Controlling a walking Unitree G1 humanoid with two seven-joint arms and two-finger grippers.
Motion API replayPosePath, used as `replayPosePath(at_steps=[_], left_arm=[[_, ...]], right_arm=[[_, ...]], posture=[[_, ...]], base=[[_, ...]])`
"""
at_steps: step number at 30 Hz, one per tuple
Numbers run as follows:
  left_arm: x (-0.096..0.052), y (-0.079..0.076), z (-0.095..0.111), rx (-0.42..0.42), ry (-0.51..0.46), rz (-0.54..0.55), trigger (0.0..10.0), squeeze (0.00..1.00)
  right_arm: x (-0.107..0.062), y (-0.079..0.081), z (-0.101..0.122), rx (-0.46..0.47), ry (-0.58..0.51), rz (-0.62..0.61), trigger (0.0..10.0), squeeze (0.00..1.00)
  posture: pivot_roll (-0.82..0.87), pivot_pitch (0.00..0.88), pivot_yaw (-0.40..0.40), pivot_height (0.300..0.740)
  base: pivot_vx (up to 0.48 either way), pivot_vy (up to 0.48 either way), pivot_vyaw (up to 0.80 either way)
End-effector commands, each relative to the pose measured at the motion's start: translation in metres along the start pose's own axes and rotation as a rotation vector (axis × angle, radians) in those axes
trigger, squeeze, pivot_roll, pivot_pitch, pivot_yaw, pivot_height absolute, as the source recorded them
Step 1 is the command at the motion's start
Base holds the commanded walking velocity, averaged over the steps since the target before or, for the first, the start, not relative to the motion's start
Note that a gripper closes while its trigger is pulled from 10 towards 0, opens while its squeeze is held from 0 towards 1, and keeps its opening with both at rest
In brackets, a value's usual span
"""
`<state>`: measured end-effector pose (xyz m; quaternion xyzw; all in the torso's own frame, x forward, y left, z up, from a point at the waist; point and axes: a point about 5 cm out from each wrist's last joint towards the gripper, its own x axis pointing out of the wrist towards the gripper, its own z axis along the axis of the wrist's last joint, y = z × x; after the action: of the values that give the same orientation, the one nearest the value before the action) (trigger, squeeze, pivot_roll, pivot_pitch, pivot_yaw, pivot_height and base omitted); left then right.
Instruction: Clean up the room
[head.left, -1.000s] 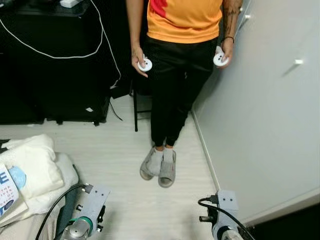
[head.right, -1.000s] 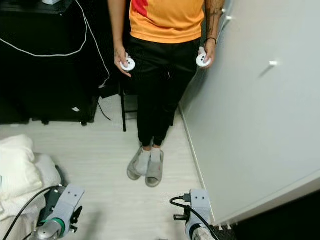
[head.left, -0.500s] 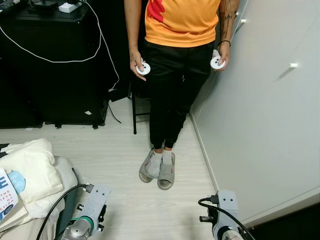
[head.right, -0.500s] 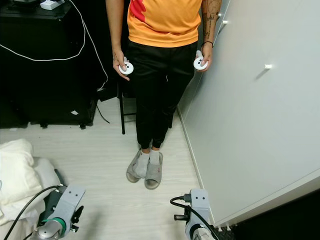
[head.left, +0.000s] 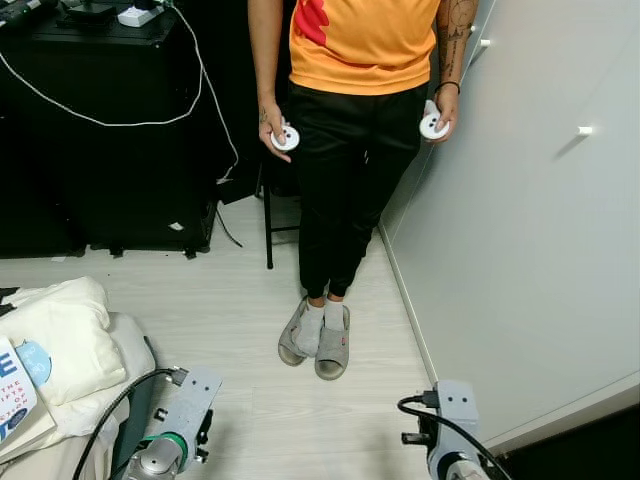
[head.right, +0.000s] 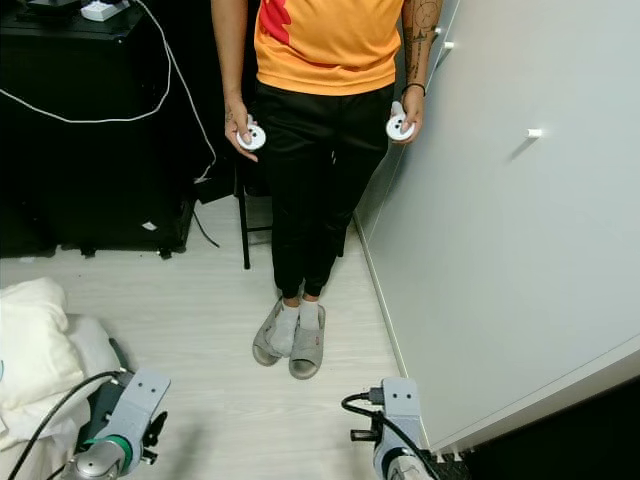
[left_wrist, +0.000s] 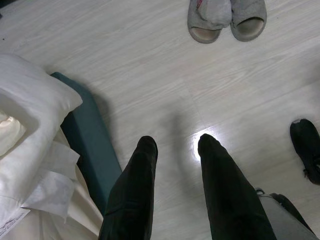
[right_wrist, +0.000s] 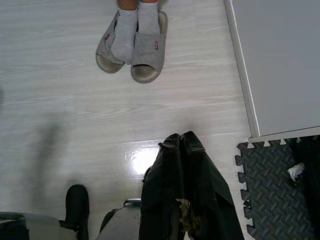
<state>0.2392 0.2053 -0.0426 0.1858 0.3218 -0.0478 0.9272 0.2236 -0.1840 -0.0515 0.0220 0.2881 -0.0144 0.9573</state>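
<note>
White pillows and bedding (head.left: 60, 335) lie heaped on a bed at my lower left, with a blue-printed book (head.left: 15, 385) on top. The bed's teal edge (left_wrist: 92, 145) runs beside my left gripper (left_wrist: 175, 145), which hangs open over bare pale wood floor. My right gripper (right_wrist: 181, 140) hangs low over the floor near the wardrobe's corner, its fingers pressed shut with nothing clearly held. Both silver wrists, the left (head.left: 185, 420) and the right (head.left: 450, 430), sit at the bottom of the eye views.
A person (head.left: 360, 120) in an orange shirt and grey slippers (head.left: 318, 340) stands ahead, a white controller in each hand. A black cabinet (head.left: 100, 150) with a white cable is at the back left. A white wardrobe (head.left: 530, 220) lines the right. Black foam matting (right_wrist: 275, 185) lies by its base.
The head camera has tilted up slightly, so the whole scene sits lower and farther. The person's hands shifted a little. Both arms hang as before.
</note>
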Motion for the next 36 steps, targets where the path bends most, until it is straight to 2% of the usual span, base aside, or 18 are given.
replayPosePath(at_steps=[1,28,32,36], left_arm=[[-0.002,-0.006,-0.007,-0.001,0.028,-0.021,10.0,0.0],[-0.002,-0.007,-0.007,-0.02,0.034,-0.026,10.0,0.0],[-0.001,-0.006,-0.005,-0.026,0.034,-0.027,10.0,0.0],[0.005,0.003,0.012,-0.094,-0.011,-0.017,10.0,0.0]], right_arm=[[-0.004,-0.004,-0.009,0.013,0.033,-0.016,10.0,0.0],[-0.003,-0.002,-0.009,-0.016,0.042,-0.016,10.0,0.0],[-0.003,-0.002,-0.008,-0.05,0.042,-0.005,10.0,0.0],[-0.003,-0.002,-0.007,-0.02,0.031,-0.001,10.0,0.0]], posture=[[0.04,0.073,-0.002,0.74],[0.04,0.076,-0.004,0.74],[0.04,0.072,-0.002,0.74],[0.04,0.067,-0.003,0.74]], base=[[0.0,0.0,0.0],[0.0,0.0,0.0],[0.0,0.0,0.77],[0.0,0.0,0.77]])
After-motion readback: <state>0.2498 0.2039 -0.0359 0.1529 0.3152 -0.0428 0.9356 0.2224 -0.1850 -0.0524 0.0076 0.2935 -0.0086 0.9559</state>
